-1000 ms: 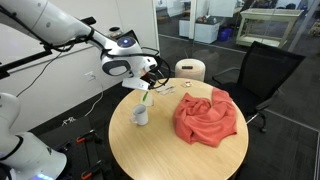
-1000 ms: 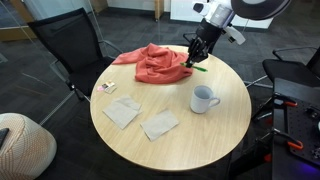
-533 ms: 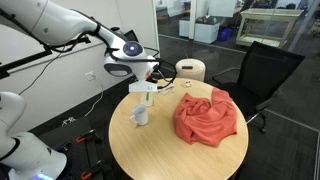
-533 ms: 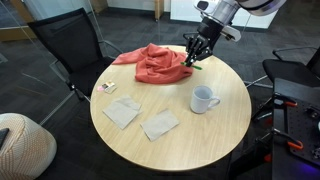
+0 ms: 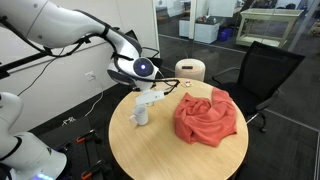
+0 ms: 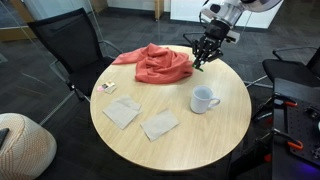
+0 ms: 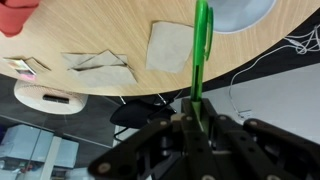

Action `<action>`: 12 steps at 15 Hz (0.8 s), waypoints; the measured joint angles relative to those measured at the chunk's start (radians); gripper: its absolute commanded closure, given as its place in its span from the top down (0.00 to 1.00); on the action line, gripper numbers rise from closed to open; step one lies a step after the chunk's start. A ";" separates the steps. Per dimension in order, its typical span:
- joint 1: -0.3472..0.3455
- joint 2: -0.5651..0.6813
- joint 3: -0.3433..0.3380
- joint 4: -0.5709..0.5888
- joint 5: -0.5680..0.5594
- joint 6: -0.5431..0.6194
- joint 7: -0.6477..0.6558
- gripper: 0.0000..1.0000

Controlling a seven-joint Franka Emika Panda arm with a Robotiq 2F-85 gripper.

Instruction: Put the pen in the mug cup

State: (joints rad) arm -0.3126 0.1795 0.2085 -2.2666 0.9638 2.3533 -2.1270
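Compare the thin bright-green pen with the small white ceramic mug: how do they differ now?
The thin bright-green pen is a slim stick; the small white ceramic mug is squat and round, with a side handle. The pen is clamped in the pincer, off the round wooden table; the mug stands upright on it, untouched. Both are much smaller than the red-orange cloth.

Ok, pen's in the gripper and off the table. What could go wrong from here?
1. The gripper pinches the pen near one end, with most of it sticking out, so it may pivot or slip during the move.
2. The mug has a small mouth and stands free on the table. A pen tip slightly off could hit the rim and push or tip it.
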 measured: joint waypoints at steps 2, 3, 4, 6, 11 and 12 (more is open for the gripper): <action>0.042 0.000 -0.057 0.004 0.014 -0.060 -0.086 0.03; 0.059 0.001 -0.078 0.007 0.020 -0.085 -0.122 0.03; 0.073 0.001 -0.094 0.010 0.025 -0.109 -0.153 0.03; 0.096 0.002 -0.119 0.019 0.039 -0.157 -0.209 0.03; 0.131 0.004 -0.159 0.047 0.079 -0.290 -0.253 0.03; 0.134 0.005 -0.164 0.051 0.092 -0.312 -0.253 0.03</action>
State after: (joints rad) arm -0.1788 0.1843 0.0444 -2.2161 1.0562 2.0410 -2.3803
